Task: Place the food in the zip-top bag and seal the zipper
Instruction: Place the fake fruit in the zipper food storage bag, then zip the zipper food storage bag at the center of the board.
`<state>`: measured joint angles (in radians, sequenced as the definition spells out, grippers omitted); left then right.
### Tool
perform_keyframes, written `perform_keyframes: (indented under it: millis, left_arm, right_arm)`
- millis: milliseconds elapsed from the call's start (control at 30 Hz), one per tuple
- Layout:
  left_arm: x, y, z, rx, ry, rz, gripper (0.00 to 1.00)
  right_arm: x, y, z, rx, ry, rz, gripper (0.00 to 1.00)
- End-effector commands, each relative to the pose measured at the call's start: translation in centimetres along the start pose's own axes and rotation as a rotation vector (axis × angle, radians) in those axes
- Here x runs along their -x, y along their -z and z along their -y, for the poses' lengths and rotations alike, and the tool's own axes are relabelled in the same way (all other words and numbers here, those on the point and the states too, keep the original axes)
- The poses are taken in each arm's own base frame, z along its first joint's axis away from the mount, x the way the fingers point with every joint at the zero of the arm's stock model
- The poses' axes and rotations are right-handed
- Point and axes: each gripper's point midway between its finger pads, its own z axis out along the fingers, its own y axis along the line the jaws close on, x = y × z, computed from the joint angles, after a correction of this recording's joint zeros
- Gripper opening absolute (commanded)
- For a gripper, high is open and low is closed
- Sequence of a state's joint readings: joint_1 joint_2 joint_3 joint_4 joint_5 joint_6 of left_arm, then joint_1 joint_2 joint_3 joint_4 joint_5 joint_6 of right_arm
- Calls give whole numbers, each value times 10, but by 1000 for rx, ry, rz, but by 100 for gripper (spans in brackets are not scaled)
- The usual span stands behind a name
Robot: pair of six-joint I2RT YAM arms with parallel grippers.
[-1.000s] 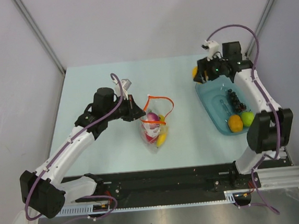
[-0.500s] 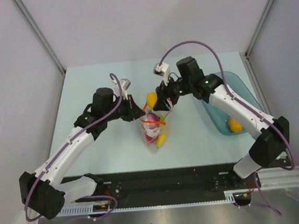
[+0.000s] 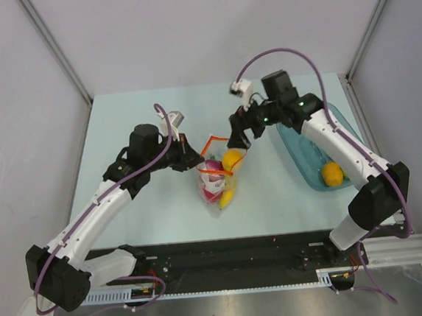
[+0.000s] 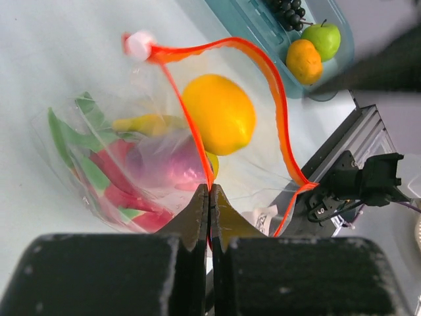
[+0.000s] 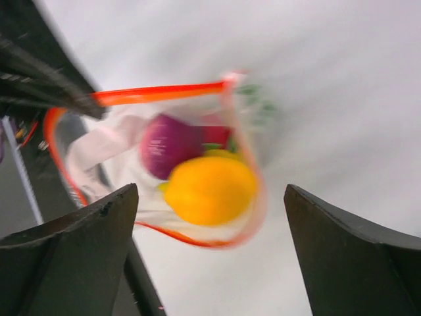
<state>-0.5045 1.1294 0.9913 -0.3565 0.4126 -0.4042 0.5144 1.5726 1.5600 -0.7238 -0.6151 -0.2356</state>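
The zip-top bag (image 3: 219,181) lies mid-table with its mouth held open. My left gripper (image 3: 193,158) is shut on the zipper (image 4: 209,172), the orange-red strip at the near side of the mouth. A yellow-orange round fruit (image 3: 232,160) sits just inside the mouth, also in the left wrist view (image 4: 218,113) and the right wrist view (image 5: 209,189). Deeper in lie a purple ball (image 4: 168,164), a banana (image 4: 143,123) and a red piece with green leaves (image 4: 99,172). My right gripper (image 3: 240,136) is open and empty just above the mouth.
A translucent teal bowl (image 3: 300,157) stands to the right, partly under my right arm. It holds an orange fruit (image 3: 332,174), a green apple (image 4: 325,39) and dark grapes (image 4: 289,10). The black rail runs along the near table edge.
My right gripper carried the yellow-orange fruit from over the bowl to the bag and let it go into the mouth; it is now open. The left gripper kept its hold.
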Motion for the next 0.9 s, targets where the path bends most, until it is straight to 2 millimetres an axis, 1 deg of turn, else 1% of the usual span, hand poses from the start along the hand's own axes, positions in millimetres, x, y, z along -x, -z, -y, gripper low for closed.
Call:
perform_keyframes:
  millis: [0,33,67,100,133,167,200,333,400,433,467,500,533,567,600,633,667,700,733,767,800,833,867]
  left_arm:
    - [20,11,12,-22,-64,66,1]
    - [19,11,12,-23,-65,64,1]
    - [20,10,12,-24,-67,66,1]
    - [21,10,12,-24,-65,66,1]
    - [20,10,13,-25,-65,66,1]
    - [22,10,13,-27,-67,70,1]
    - [21,10,13,-25,-67,66,1]
    - [21,11,13,-21,-70,64,1]
    - [21,11,12,-20,-71,63,1]
    - [21,12,13,-20,-71,65,1]
    - [21,11,11,-15,-74,62,1]
    - [23,12,12,-13,-76,66,1]
    - [23,13,12,-14,-80,66,1]
    - [23,12,12,-11,-86,62,1]
    - [25,13,12,-10,-89,64,1]
    - [24,13,12,-8,-89,58,1]
    - [24,12,12,-6,-103,47,1]
    - [34,14,17,-11,-123,61,1]
    - [35,15,18,-11,-149,43,0]
    - [37,11,20,-19,-157,22,0]
    - [53,14,33,-43,-179,40,0]
    - [51,16,38,-59,-194,3,0]
    - [48,9,43,-72,-208,-35,0]
  right_arm:
    - [22,36,35,-116,-28,71,92]
    - [14,37,41,-124,-56,49,89]
    - [9,35,42,-119,-65,29,84]
    - [1,28,43,-104,-84,3,81]
    - [-5,25,39,-79,-100,-21,77]
    - [-9,21,35,-47,-120,-30,71]
    - [-14,17,32,-28,-133,-44,69]
    - [-30,0,17,49,-170,-101,66]
    - [-36,-6,15,60,-175,-120,61]
    - [-43,-11,14,68,-186,-144,54]
    - [-47,-14,15,69,-192,-159,51]
    - [-54,-15,12,84,-206,-184,44]
    - [-56,-16,9,117,-224,-195,32]
    - [-56,-14,7,142,-241,-197,26]
    - [-59,-10,-2,189,-270,-214,17]
    - [-49,-4,-14,265,-292,-184,0]
    - [-41,4,-22,300,-312,-159,0]
    - [-30,15,-25,328,-350,-116,0]
    - [-15,27,-41,409,-382,-65,0]
    - [1,46,-57,425,-368,-6,0]
    - [21,51,-63,435,-292,88,0]
    - [27,57,-75,441,-458,92,0]
    - [11,51,-82,440,-522,96,0]
